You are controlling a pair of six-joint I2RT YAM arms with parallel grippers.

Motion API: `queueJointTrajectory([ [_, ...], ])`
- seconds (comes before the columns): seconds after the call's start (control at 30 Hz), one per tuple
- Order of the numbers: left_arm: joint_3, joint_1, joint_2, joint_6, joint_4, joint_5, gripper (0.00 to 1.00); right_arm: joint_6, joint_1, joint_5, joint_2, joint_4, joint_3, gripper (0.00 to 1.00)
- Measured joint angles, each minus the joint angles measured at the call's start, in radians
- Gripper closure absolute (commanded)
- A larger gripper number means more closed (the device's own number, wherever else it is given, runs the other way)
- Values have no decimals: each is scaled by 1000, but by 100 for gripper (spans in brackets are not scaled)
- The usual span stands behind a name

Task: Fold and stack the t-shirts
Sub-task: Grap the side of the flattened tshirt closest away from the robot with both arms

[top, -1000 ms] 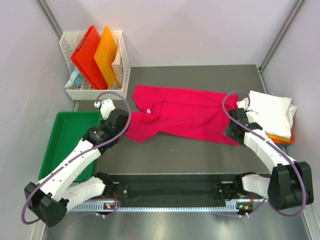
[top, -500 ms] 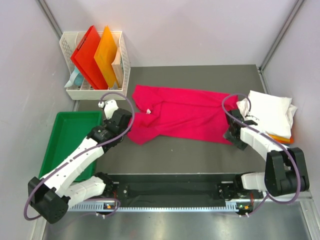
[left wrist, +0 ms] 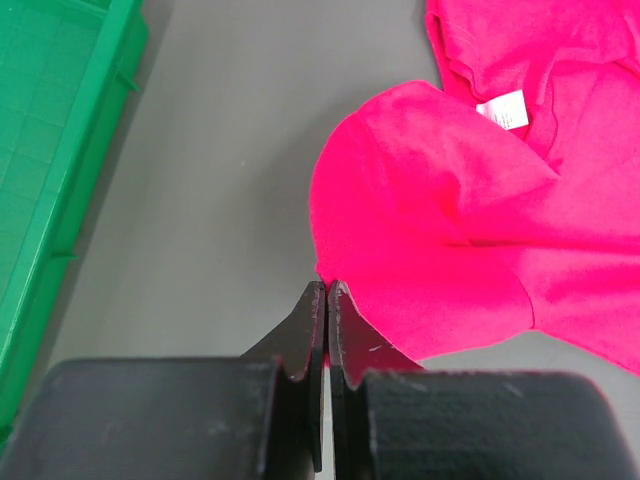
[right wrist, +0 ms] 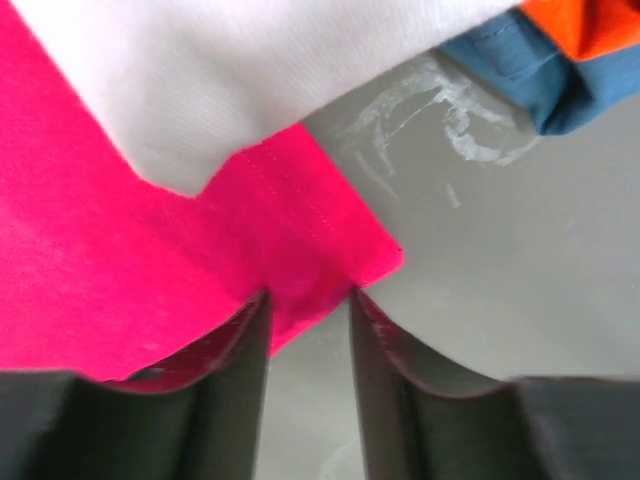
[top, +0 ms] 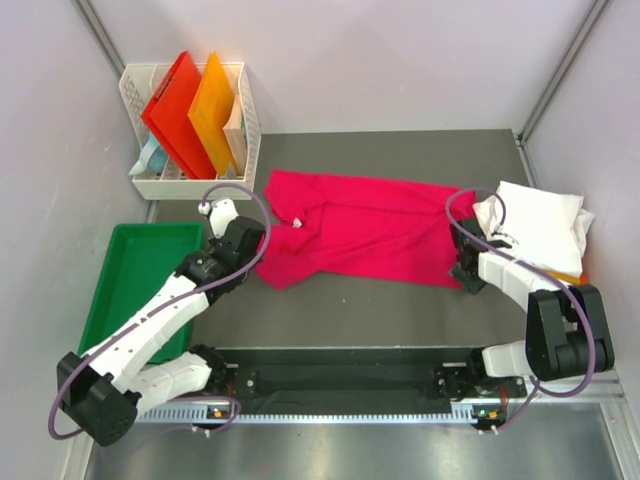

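Observation:
The magenta-pink t-shirt (top: 370, 225) lies spread and rumpled across the middle of the table. My left gripper (top: 254, 260) is at its near-left sleeve. In the left wrist view the gripper (left wrist: 326, 288) is shut, with the sleeve edge of the pink shirt (left wrist: 450, 200) pinched at its tips. My right gripper (top: 464, 276) is at the shirt's near-right corner. In the right wrist view it (right wrist: 308, 298) is open, straddling the hem corner (right wrist: 330, 250). A folded white shirt (top: 540, 225) tops a stack at the right, over orange (right wrist: 590, 25) and blue (right wrist: 540, 90) shirts.
A green tray (top: 120, 290) sits at the left, beside my left arm. A white basket (top: 247, 130) at the back left holds a red folder (top: 170, 110) and an orange folder (top: 215, 115). The white stack's edge overlaps the pink shirt's right end.
My left gripper moved slightly right with the sleeve edge. My right gripper drew in and down to the shirt's near-right corner. The shirt has barely shifted.

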Motion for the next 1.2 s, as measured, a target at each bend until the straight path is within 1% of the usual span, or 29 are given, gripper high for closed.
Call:
queueJointTrajectory([
  [0.13,0,0,8,4,2,0,100,15,-12,-9,1,26,-4,79],
  [0.2,0,0,12,6,2,0,100,18,-19,-10,2,34,-5,82],
  [0.23,0,0,12,7,2,0,100,22,-23,-11,2,36,-5,87],
  [0.3,0,0,12,8,2,0,100,22,-29,-10,2,39,-6,93],
  [0.33,0,0,12,8,2,0,100,23,-31,-11,2,42,-6,100],
  [0.53,0,0,12,11,2,-1,100,10,-32,-13,-2,51,-10,100],
  [0.63,0,0,11,10,-6,-4,100,-21,-31,-11,-20,26,-13,100],
  [0.77,0,-1,-7,-4,-45,-4,100,-55,0,-3,-124,-41,-27,100],
  [0.93,0,-24,-87,-62,-126,-5,100,-64,50,-2,-292,-104,-43,100],
  [1.03,0,-59,-137,-112,-187,-13,100,-65,60,-6,-353,-137,-51,100],
  [1.2,0,-119,-193,-206,-287,-34,100,-66,69,-14,-394,-163,-51,100],
])
